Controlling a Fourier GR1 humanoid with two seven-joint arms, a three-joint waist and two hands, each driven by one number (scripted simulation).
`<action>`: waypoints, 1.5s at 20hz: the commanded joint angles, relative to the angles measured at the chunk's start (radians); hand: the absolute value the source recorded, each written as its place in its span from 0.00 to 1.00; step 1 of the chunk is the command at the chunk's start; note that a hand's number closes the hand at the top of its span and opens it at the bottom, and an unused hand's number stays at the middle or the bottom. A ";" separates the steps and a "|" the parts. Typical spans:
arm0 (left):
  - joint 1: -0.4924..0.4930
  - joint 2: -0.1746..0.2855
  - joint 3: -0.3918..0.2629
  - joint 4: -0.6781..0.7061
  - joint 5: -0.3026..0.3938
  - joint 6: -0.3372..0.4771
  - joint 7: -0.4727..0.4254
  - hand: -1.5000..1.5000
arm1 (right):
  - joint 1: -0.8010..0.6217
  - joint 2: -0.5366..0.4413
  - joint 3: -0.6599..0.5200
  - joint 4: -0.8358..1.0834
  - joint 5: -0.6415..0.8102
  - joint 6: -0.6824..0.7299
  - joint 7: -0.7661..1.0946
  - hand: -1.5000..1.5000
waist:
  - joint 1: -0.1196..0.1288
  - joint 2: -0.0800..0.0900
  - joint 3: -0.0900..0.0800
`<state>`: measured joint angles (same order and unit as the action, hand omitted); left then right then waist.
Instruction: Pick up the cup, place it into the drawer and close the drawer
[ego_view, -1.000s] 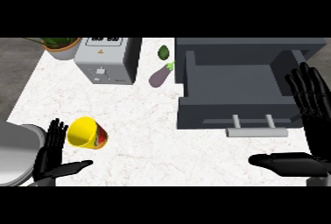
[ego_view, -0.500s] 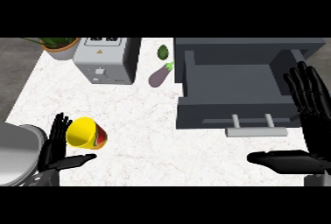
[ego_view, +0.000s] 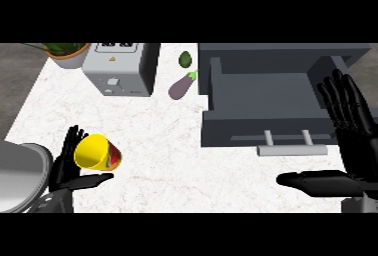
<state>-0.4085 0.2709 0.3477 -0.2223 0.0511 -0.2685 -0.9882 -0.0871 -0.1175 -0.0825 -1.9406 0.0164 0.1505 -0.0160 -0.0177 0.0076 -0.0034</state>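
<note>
Fingers (ego_view: 71, 137) of the left hand (ego_view: 63, 172) stand straight and slightly spread, with the yellow cup (ego_view: 96, 152) standing upright against their right edge and just above the outstretched thumb; nothing is curled round it. Right hand (ego_view: 362, 160) fingers (ego_view: 343, 100) are also straight and apart, thumb pointing left, with the open grey drawer (ego_view: 258, 100) just left of them and its handle (ego_view: 291, 149) above the thumb.

The only camera sits at the robot's head, looking steeply down on the desk (ego_view: 170, 142) from fairly near; the open drawer (ego_view: 269, 95) fills the view's upper right.
</note>
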 joint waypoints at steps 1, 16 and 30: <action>-0.015 0.011 0.003 -0.002 0.013 -0.150 -0.078 0.00 | 0.012 0.006 0.007 0.003 0.020 -0.009 -0.002 0.00 | -0.001 0.000 0.000; -0.065 -0.053 -0.004 -0.053 0.069 -0.330 -0.024 1.00 | 0.028 0.004 0.001 0.016 -0.004 0.018 -0.036 0.00 | -0.008 0.002 -0.001; -0.063 -0.048 0.037 -0.164 0.127 -0.215 -0.097 1.00 | 0.011 -0.009 -0.012 0.005 -0.001 0.014 -0.003 0.00 | 0.008 -0.005 0.002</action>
<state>-0.4632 0.1960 0.3832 -0.3540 0.1646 -0.3659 -0.9862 -0.0910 -0.1347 -0.0999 -1.9258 0.0079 0.1713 -0.0163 -0.0153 0.0057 -0.0026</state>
